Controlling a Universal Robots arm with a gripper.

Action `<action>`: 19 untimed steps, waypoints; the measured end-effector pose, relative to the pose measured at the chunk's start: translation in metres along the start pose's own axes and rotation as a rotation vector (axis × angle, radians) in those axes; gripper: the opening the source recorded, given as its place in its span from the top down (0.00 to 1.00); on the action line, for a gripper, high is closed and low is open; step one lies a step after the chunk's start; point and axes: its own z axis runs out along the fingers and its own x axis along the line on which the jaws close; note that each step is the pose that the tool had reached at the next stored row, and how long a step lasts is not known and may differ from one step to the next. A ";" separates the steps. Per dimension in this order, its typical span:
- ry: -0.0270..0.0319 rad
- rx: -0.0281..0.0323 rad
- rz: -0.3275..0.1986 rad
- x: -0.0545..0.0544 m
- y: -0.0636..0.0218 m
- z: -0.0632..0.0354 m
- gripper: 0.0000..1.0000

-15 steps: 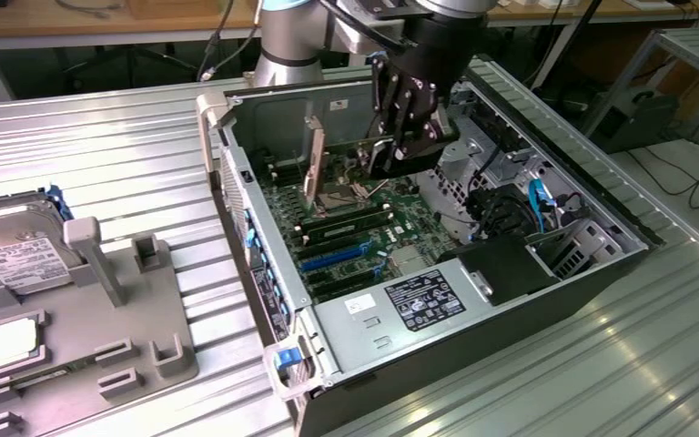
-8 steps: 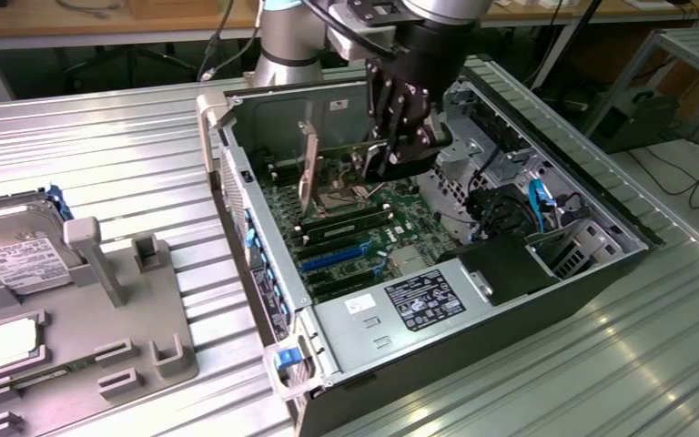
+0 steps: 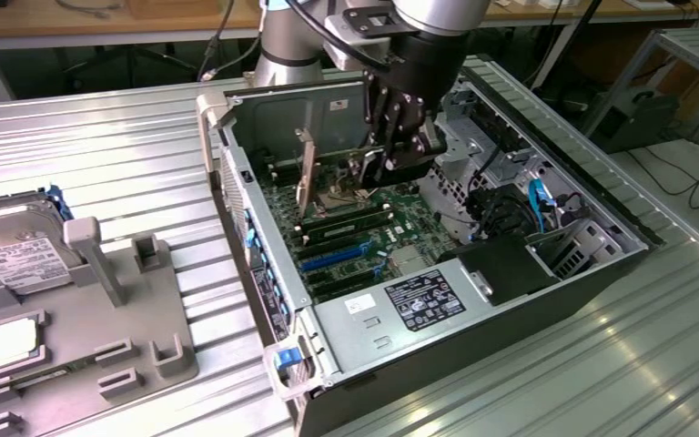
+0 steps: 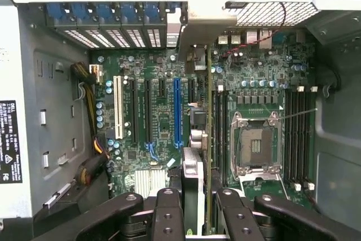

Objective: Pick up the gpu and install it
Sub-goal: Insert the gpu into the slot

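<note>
Pincer (image 4: 197,198) holds gpu (image 4: 193,169) edge-on between blue slot (image 4: 177,111) and CPU socket (image 4: 256,148).

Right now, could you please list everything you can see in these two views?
computer case: one, black and silver, open, lying on the table.
motherboard: one, green, inside the case.
gpu: one, tan face, thin card standing upright inside the case.
hard drive: one, silver with white label, exterior view's left.
holder: one, grey, beside the case, at the exterior view's left.
table: one, ribbed silver, under everything.
gripper: one, black, inside the case, shut on the gpu.
</note>
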 end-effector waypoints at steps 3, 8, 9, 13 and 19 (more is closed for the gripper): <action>-0.0001 0.0000 0.000 0.000 0.0001 0.0049 0.72; -0.0001 0.0000 0.000 0.001 0.0050 0.0125 0.72; -0.0001 0.0000 0.000 0.001 0.0058 0.0137 0.72; -0.0001 0.0001 0.000 0.001 0.0087 0.0175 0.72; 0.0000 -0.0002 -0.006 0.001 0.0109 0.0221 0.72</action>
